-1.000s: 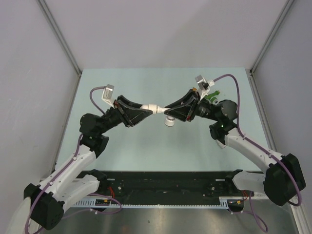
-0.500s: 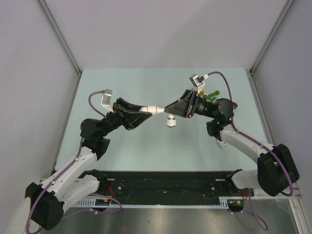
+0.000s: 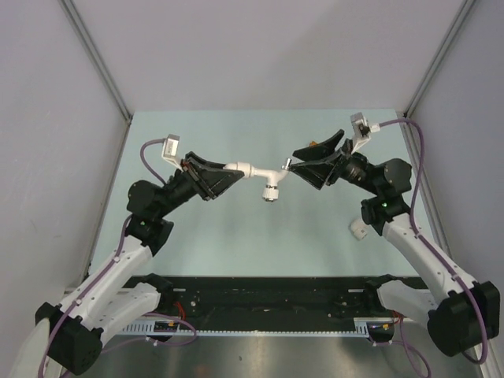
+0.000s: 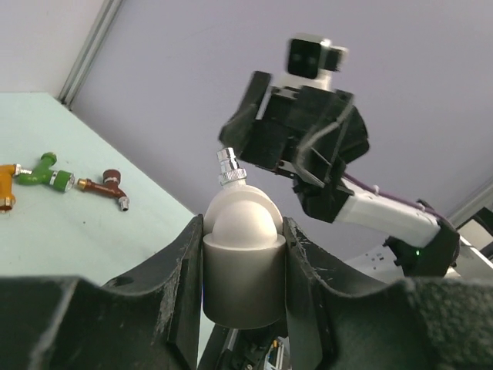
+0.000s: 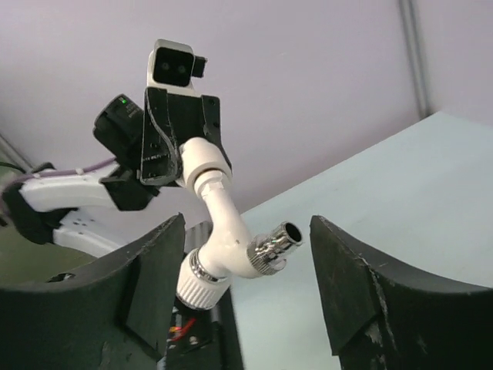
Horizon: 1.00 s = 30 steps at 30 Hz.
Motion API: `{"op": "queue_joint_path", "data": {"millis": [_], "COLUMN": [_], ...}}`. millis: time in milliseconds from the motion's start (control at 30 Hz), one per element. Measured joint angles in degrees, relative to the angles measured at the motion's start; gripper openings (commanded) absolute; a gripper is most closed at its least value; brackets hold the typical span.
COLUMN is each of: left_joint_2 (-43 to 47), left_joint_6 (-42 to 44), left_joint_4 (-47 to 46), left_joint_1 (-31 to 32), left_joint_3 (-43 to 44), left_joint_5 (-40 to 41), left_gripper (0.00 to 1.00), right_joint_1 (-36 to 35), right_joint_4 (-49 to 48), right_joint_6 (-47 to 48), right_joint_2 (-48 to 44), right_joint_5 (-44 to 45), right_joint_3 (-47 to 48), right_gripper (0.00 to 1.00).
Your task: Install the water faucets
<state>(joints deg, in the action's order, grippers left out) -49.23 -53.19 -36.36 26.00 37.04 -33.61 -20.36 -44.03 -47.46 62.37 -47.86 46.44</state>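
Left jaws (image 3: pixel 230 168): clenched on the cylindrical end of the white faucet (image 3: pixel 256 173); the left wrist view shows a pad pressed against each side of it.

White faucet: held in the air above the worktop (image 3: pixel 236 244), between the two arms. Its bent body reaches towards the right arm and its ribbed collar points down.

Silvery knob (image 5: pixel 277 240): sticks out from the bend, just beside the right jaws' tips. From above I cannot tell whether it touches them.

Right jaws (image 3: pixel 295 161): released and spread wide. The right wrist view shows the faucet in the gap and clear of both pads.

Orange faucet (image 4: pixel 5 187): lies on the worktop, cut off by the left edge of the left wrist view.

Green faucet (image 4: pixel 42 173): lies just beside the orange one; whether they touch is hard to make out.

Dark red faucet (image 4: pixel 108 187): lies near the green one, a little apart.

From above: these three faucets are almost wholly hidden behind the right arm's wrist.

Short white cylinder (image 3: pixel 358 228): sits on the worktop against the right forearm, partly covered by it.
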Motion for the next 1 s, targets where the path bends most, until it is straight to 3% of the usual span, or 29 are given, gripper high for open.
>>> {"op": "queue_joint_path", "data": {"millis": [267, 433, 700, 1000], "left_joint_2": [-1.79, -3.50, -5.03, -5.05], "left_joint_6": [-2.27, -5.20, -9.94, -11.98], "left_joint_4": [14.14, 19.45, 22.84, 23.67], "left_joint_1": [0.00, 0.00, -0.02, -0.04], "left_joint_3": [8.41, 10.80, 10.99, 11.50], "left_joint_5": [2.60, 3.13, 2.97, 2.43], "left_gripper": [0.00, 0.00, 0.00, 0.00], "right_joint_1": [-1.16, -8.20, -23.85, -30.56], "right_joint_4": [17.70, 27.74, 37.73, 41.46], "right_joint_6": [38.77, 61.02, 83.97, 96.94], "right_joint_2": [-12.61, -16.26, -15.58, -12.39], "right_joint_5": [3.04, 5.60, 17.38, 28.13], "right_joint_3": [0.96, 1.05, 1.07, 1.07], "right_gripper": [0.81, 0.83, 0.88, 0.88]}}
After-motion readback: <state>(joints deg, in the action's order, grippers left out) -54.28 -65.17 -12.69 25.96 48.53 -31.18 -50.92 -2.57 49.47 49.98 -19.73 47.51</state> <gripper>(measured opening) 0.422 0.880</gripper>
